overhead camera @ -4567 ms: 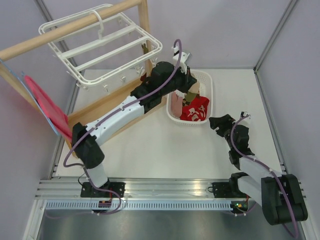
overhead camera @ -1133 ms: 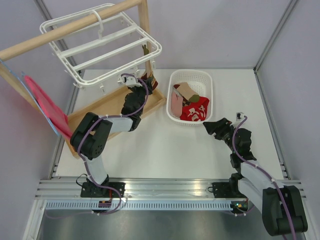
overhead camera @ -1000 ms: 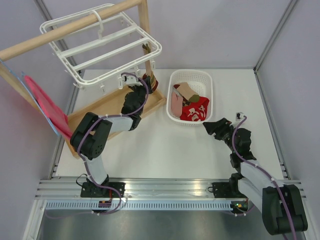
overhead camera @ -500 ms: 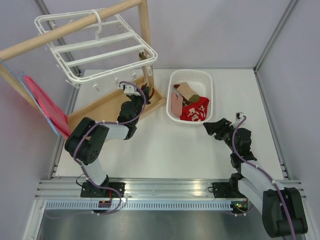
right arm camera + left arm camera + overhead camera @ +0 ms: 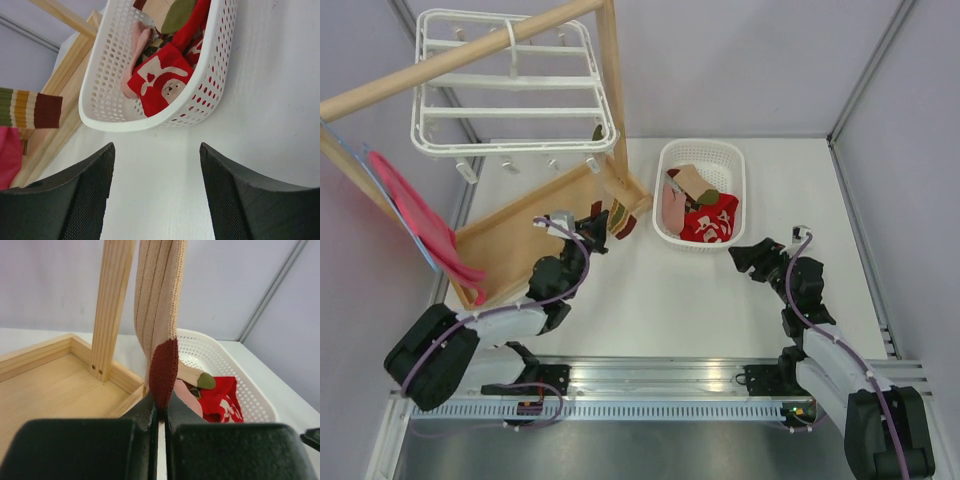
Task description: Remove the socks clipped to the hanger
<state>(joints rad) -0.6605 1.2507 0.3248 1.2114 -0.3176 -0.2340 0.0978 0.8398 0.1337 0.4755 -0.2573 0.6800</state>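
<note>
The white hanger (image 5: 510, 85) hangs from the wooden bar at the back left. My left gripper (image 5: 603, 222) is shut on the dark red end of a beige ribbed sock (image 5: 159, 315), low beside the wooden post. In the left wrist view the gripper (image 5: 161, 407) pinches the sock, which runs up out of frame. An olive bit (image 5: 598, 132) shows at the hanger's near right corner. The sock's striped end (image 5: 30, 107) also shows in the right wrist view. My right gripper (image 5: 752, 258) is open and empty over the table in front of the basket; it also shows in its own view (image 5: 156, 150).
A white mesh basket (image 5: 738, 170) holds red socks with white marks (image 5: 710, 222) and a pink one (image 5: 670, 205). The wooden rack's post (image 5: 612, 90) and tray base (image 5: 510, 240) stand at the left. A red sheet (image 5: 415, 215) leans at the far left.
My left arm has drawn back toward the near edge and down, with the sock in its jaws. The hanger has swung left and back. The right arm has barely moved.
</note>
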